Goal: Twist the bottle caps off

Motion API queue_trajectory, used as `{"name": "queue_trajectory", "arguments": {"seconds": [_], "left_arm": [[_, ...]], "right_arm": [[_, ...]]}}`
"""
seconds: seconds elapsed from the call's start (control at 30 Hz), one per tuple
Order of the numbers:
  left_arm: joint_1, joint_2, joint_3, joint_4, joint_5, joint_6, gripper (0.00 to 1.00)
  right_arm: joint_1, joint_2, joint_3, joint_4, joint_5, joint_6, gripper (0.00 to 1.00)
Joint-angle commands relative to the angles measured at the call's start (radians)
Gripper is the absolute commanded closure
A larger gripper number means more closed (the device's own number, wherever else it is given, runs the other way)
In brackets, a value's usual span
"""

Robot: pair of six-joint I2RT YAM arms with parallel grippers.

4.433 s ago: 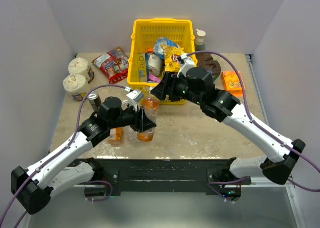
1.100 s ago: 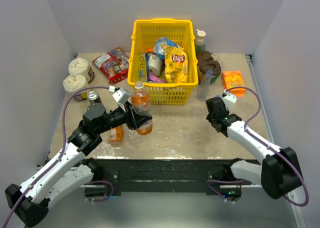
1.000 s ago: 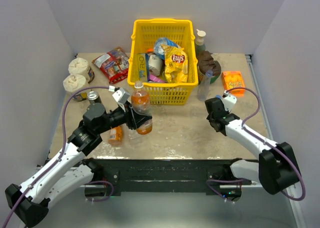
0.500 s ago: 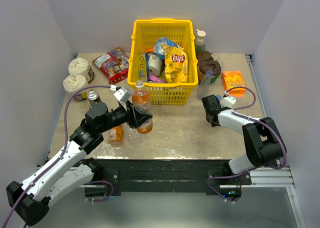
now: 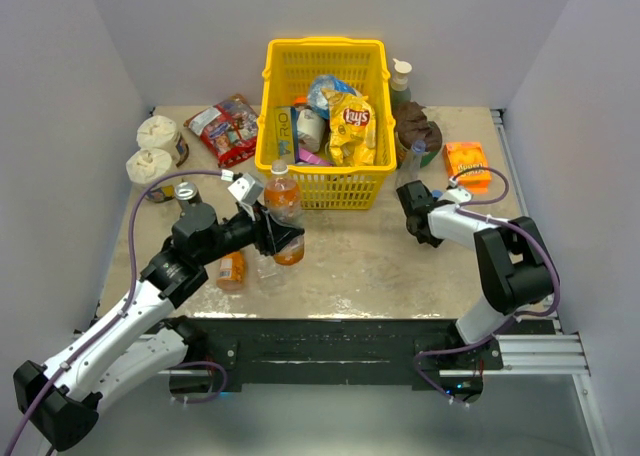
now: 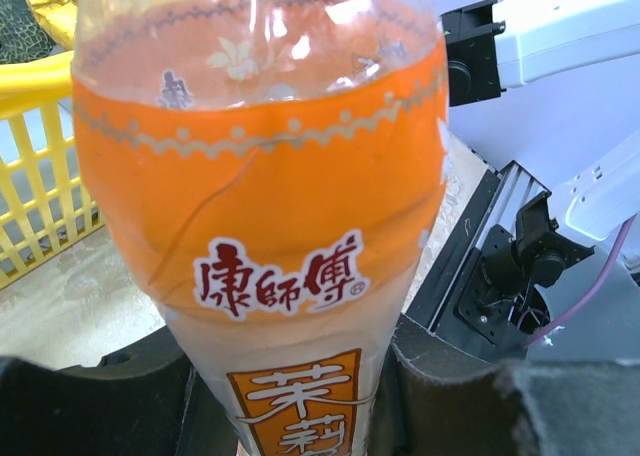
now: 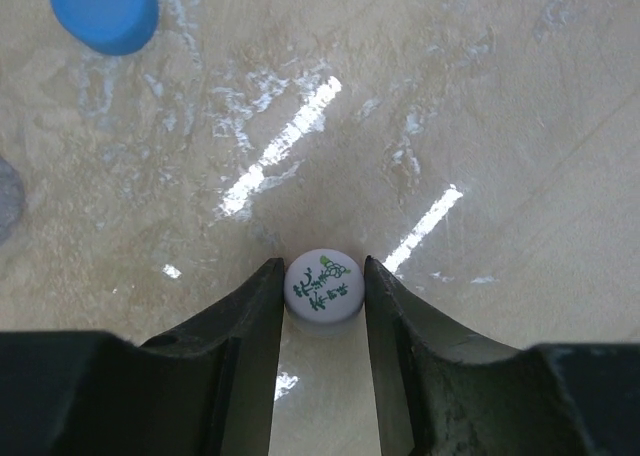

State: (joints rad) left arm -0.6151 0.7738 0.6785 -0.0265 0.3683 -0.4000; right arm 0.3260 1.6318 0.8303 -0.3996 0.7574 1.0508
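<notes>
The left hand pinches the tall bottle with the orange label and holds it upright in front of the yellow basket. The right hand opens around a small white cap that sits on the surface. A blue cap lies near it.

Bare tabletop lies open between the arms, before the yellow basket. The left gripper's tall orange-label bottle and a small juice bottle crowd the left — a clear bottle and blue cap sit close by the right gripper, opening around a white cap.
</notes>
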Motion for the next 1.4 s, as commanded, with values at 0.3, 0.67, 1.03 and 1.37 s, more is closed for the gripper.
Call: {"name": "queue_trajectory", "arguments": {"seconds": [0.3, 0.67, 1.03, 1.37], "left_arm": [[0.009, -0.007, 0.047, 0.028, -0.014, 0.030, 0.71], [0.009, 0.001, 0.064, -0.039, -0.014, 0.047, 0.71], [0.011, 0.073, 0.082, -0.180, 0.128, 0.213, 0.71], [0.009, 0.196, 0.069, -0.191, 0.414, 0.293, 0.71]], "right_arm": [[-0.008, -0.001, 0.007, -0.061, 0.056, 0.077, 0.40], [-0.008, -0.252, -0.086, 0.036, 0.057, -0.081, 0.23], [-0.008, -0.740, -0.103, -0.004, -0.346, -0.355, 0.24], [0.100, -0.730, 0.185, 0.081, -1.116, -0.499, 0.21]]}}
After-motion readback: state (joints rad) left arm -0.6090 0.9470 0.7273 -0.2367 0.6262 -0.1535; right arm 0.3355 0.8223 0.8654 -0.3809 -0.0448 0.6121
